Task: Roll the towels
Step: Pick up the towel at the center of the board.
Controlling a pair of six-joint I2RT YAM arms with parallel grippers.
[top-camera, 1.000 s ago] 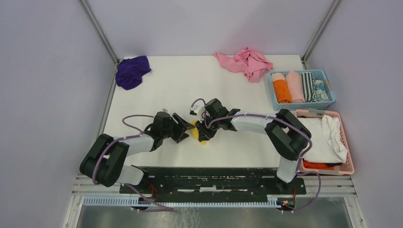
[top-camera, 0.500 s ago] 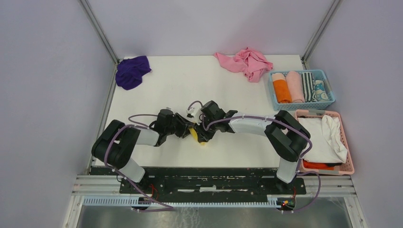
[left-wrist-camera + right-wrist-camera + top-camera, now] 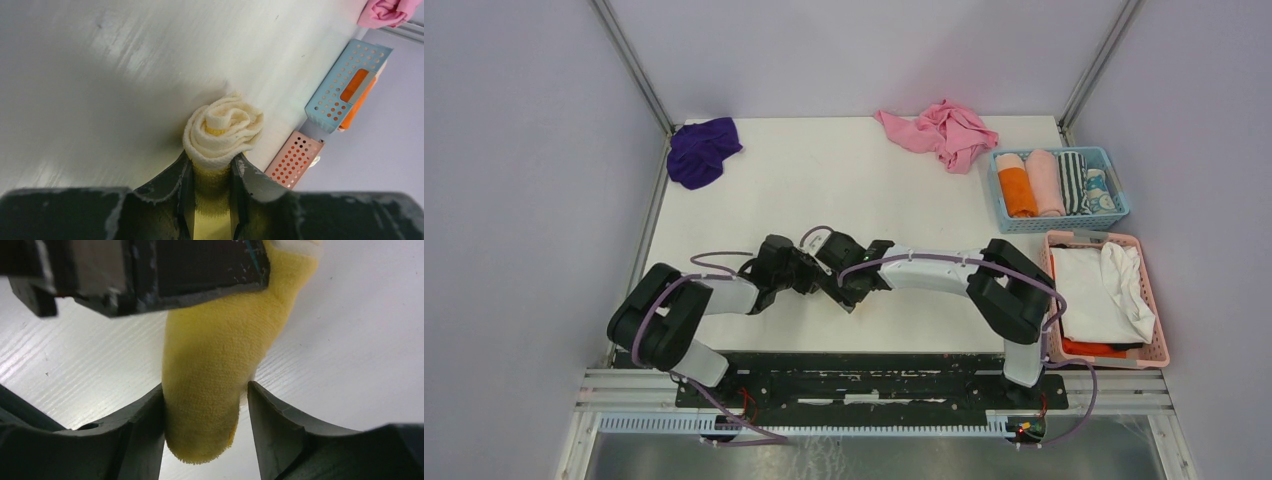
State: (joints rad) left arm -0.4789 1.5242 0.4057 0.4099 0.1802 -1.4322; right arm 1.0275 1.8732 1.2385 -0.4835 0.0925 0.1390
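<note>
Gripping the yellow towel point(image 3: 223, 131) between both fingers, our left claw point(image 3: 212, 167) is clenched on the roll, whose spiral end pokes out past the fingertips over the white surface point(image 3: 125, 75). Our right claw point(image 3: 205, 390) straddles the same towel from the other side: one finger touches the cloth, the other stands a little off it, so we call this claw released. From above we see both claws meeting near the front middle of the surface, the towel almost hidden beneath them. A purple towel point(image 3: 701, 150) lies crumpled at the far left corner and a pink cloth point(image 3: 944, 132) at the far edge. At the right, a blue basket point(image 3: 1064, 224) holds four rolled towels, among them a striped towel point(image 3: 1072, 180) and a teal towel point(image 3: 1099, 188); a pink basket point(image 3: 1163, 320) just beside it holds white fabric point(image 3: 1104, 290)
</note>
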